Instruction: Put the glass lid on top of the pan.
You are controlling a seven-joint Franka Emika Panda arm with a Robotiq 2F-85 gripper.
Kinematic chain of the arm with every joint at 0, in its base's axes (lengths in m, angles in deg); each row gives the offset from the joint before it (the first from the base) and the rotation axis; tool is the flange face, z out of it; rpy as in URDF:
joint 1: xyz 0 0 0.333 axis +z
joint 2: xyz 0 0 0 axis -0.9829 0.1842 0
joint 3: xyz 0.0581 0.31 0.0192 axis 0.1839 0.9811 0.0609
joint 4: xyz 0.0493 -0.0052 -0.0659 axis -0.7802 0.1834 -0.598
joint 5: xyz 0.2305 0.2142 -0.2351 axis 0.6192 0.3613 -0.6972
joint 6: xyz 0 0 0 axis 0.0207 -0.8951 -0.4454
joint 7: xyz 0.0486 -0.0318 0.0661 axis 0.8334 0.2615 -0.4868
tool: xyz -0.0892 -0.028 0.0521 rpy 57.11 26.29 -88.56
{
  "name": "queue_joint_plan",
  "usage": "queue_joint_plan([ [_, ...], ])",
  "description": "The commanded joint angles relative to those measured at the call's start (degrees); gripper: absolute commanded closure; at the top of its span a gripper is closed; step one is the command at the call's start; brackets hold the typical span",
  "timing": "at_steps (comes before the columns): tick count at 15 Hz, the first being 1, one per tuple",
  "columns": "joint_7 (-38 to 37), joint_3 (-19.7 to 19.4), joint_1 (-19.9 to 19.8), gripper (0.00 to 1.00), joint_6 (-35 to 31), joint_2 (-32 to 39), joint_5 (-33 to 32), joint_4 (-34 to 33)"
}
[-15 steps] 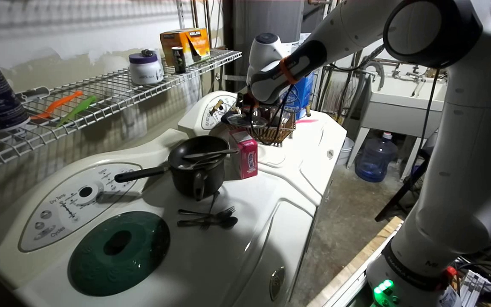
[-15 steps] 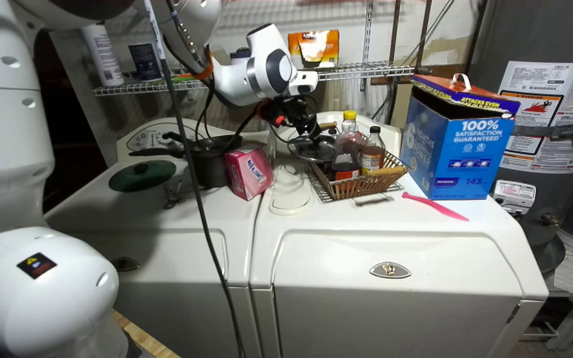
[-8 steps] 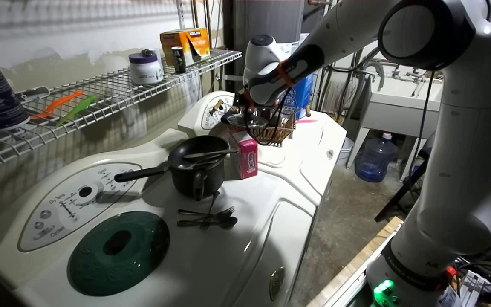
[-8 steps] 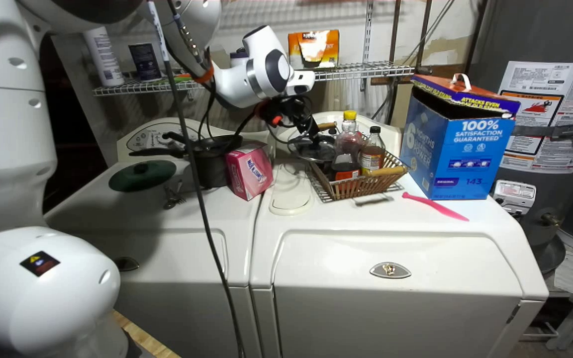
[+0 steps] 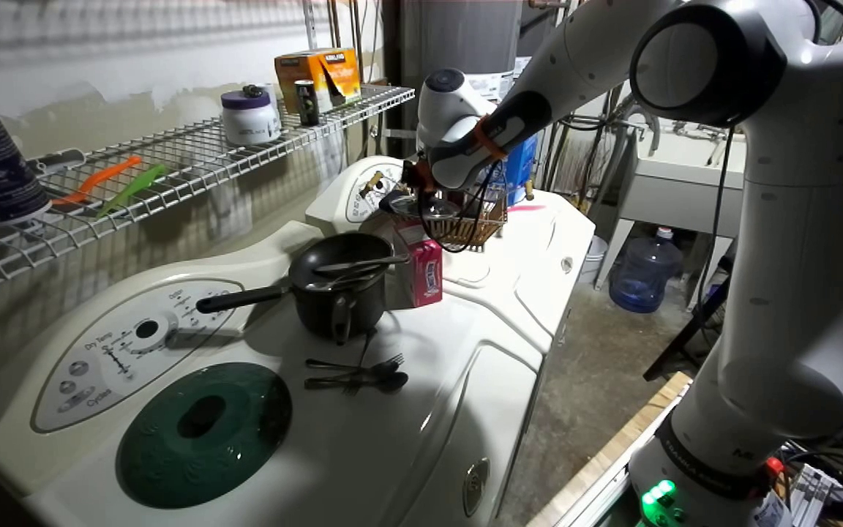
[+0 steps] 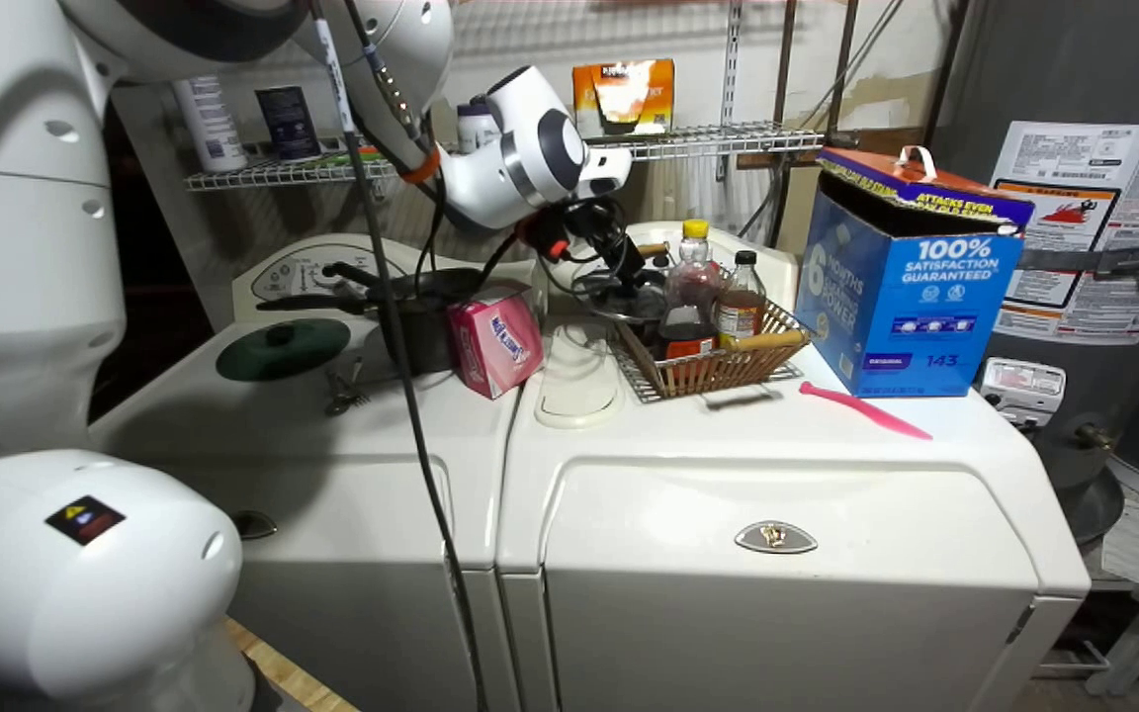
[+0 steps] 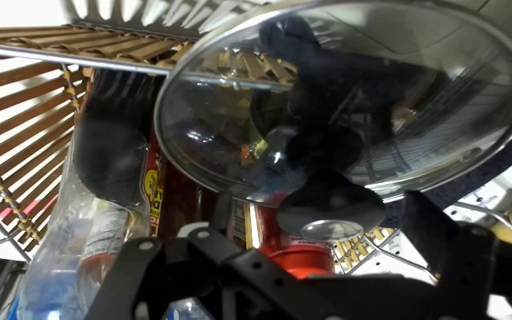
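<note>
The glass lid (image 7: pixel 220 115) has a metal rim and a black knob (image 7: pixel 331 202). It rests on the wicker basket's near end, as both exterior views show (image 5: pixel 441 210) (image 6: pixel 594 297). My gripper (image 7: pixel 319 200) is open, with a finger on each side of the knob and a gap to each. In an exterior view the gripper (image 6: pixel 629 277) reaches down to the lid from above. The dark pan (image 5: pixel 312 265) has a long black handle and sits on the pot (image 5: pixel 319 307), with utensils in it. The pan also shows in an exterior view (image 6: pixel 446 282).
The basket (image 6: pixel 728 366) holds bottles. A pink box (image 5: pixel 423 271) stands between pan and basket. A green lid (image 5: pixel 173 446) and loose cutlery (image 5: pixel 359 375) lie on the white machine top. A wire shelf (image 5: pixel 195 150) runs along the wall. A blue box (image 6: pixel 906 307) stands beyond the basket.
My arm has come down a little, bringing the gripper lower over the lid's knob. The lid, pan and basket have not moved.
</note>
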Motion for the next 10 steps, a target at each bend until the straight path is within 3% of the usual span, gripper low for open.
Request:
queue_joint_plan([
  [1,-3.1,-1.4,1.5,0.34,0.3,1.8,-2.1,-2.1],
  [6,-3.6,-1.7,2.3,0.66,0.0,1.2,-2.8,-1.8],
  [10,-3.8,-2.0,3.6,0.66,0.8,-1.9,-5.2,-0.6],
])
